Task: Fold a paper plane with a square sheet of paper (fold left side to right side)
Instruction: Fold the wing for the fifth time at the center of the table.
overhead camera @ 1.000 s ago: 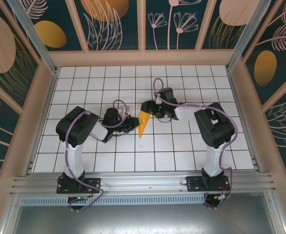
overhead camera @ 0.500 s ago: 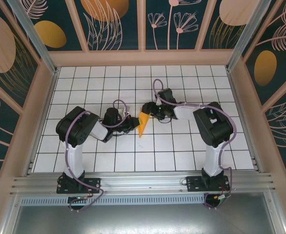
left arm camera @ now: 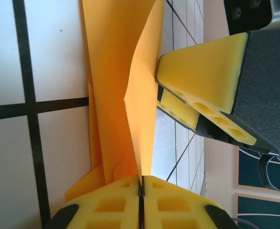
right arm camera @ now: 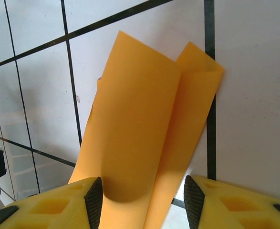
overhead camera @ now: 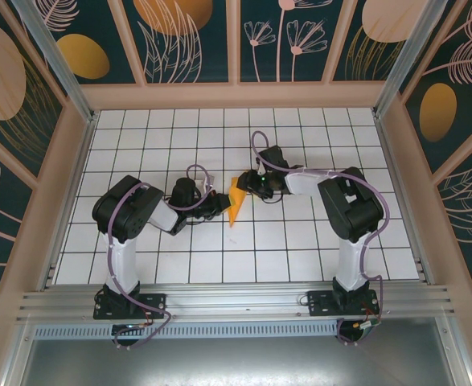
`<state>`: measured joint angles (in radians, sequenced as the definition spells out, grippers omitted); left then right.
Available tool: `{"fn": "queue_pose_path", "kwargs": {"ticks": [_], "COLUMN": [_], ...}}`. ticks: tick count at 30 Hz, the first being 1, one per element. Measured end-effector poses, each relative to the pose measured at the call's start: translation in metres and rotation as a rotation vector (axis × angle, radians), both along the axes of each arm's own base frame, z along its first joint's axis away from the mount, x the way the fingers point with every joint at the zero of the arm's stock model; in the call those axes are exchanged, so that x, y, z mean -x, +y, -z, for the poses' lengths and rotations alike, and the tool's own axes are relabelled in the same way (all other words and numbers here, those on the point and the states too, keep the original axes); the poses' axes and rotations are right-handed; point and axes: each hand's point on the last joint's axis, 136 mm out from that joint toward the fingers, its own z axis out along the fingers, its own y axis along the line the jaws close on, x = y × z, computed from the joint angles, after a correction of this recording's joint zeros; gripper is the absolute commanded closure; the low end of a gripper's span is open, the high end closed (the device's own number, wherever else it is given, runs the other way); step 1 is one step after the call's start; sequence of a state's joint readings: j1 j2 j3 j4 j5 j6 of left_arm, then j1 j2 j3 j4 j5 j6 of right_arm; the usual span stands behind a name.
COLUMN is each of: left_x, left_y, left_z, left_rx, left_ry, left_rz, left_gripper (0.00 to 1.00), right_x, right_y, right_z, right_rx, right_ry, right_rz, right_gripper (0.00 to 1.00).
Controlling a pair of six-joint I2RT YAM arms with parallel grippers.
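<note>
Plane [overhead camera: 235, 203]: creased dart, final folds seemingly left. Left pincer [left arm camera: 140, 190] pinches its edge; right pincer [right arm camera: 142, 202] spread astride.

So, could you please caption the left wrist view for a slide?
Left tool pinching a raised flap of the paper plane, right tool alongside.

Pretty cramped between the two. Right ahead of the left claw [left arm camera: 140, 183] stands the paper plane's [left arm camera: 116, 81] raised flap, and the right claw [left arm camera: 162, 88] sits just past it, maybe touching, hard to tell. There's no gap to slip through there. Out to each claw's outer side, the tiled table [overhead camera: 139, 137] lies open up to the frame walls [overhead camera: 71, 161].
</note>
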<state>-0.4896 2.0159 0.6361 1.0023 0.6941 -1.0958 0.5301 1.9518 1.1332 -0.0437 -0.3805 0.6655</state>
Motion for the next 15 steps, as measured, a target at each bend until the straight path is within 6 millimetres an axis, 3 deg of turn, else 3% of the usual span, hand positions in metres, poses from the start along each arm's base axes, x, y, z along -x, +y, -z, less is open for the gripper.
{"fn": "queue_pose_path", "kwargs": {"ticks": [11,13,15], "left_x": [-0.005,-0.006,-0.007], "left_y": [0.001,0.001,0.001], "left_z": [-0.016,-0.017,-0.017], "left_rx": [-0.028,-0.031,-0.033], "left_ry": [-0.049,-0.053,-0.051], "left_rz": [-0.006,-0.006,-0.006], "left_gripper": [0.65,0.65,0.71], "right_x": [-0.001,-0.001,-0.001], "right_y": [-0.001,-0.001,-0.001], "right_z": [0.002,0.002,0.002], "right_rx": [0.016,0.016,0.016], "right_ry": [0.017,0.018,0.018], "right_rz": [0.003,0.003,0.003], "right_gripper": [0.50,0.50,0.50]}}
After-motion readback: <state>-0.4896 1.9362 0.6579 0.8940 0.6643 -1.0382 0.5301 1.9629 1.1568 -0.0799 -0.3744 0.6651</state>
